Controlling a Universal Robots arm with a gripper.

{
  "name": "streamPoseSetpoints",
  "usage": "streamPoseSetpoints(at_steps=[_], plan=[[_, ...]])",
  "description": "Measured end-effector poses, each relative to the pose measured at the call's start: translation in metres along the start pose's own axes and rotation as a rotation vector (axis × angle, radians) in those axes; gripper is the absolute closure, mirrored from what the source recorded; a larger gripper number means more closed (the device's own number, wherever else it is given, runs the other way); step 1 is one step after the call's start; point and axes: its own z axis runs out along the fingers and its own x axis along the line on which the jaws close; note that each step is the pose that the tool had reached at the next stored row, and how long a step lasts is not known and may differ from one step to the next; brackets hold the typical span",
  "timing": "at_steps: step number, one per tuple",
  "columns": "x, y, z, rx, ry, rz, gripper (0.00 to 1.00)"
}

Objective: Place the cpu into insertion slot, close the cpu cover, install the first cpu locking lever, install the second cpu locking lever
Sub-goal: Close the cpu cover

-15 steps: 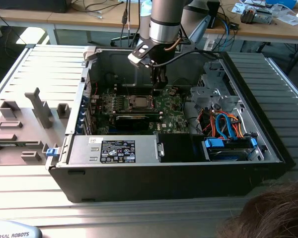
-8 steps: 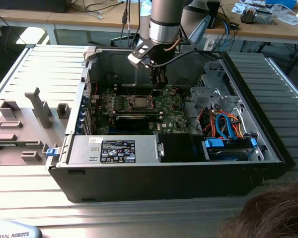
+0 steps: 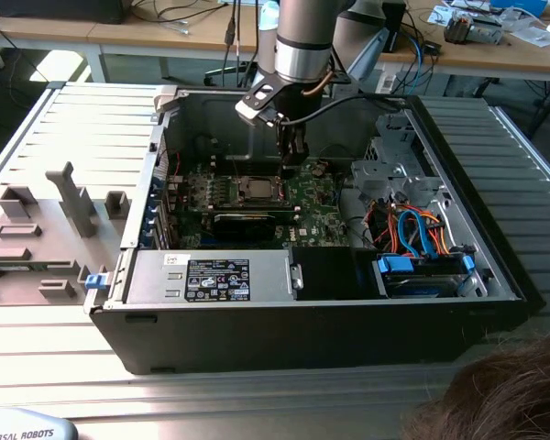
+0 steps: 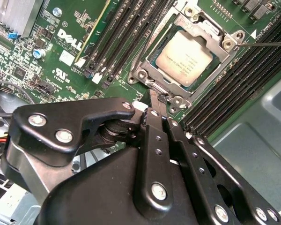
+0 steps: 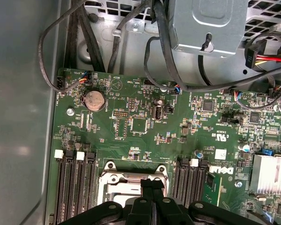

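Exterior view overlooks open case [image 3: 302, 335]; both wrist views close over motherboard [image 5: 145, 140] [image 4: 61, 77].

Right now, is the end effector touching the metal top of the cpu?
Apart. In the second wrist view a bare strip of the cpu cover lies between the end effector and the cpu.

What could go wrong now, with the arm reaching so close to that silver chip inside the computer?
The end effector sits at the edge of the cpu cover, beside the memory slots; a sideways slip could scrape the board. A thin locking lever sticks out, seemingly unlatched, so the cover over the cpu may not be clamped yet. Nearby cables could snag the arm.
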Motion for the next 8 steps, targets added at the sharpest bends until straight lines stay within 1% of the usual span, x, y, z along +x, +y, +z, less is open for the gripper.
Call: streamPoseSetpoints(at_steps=[8], plan=[[0.0002, 0.0, 0.0019, 0.0, 0.0, 0.0, 0.89]])
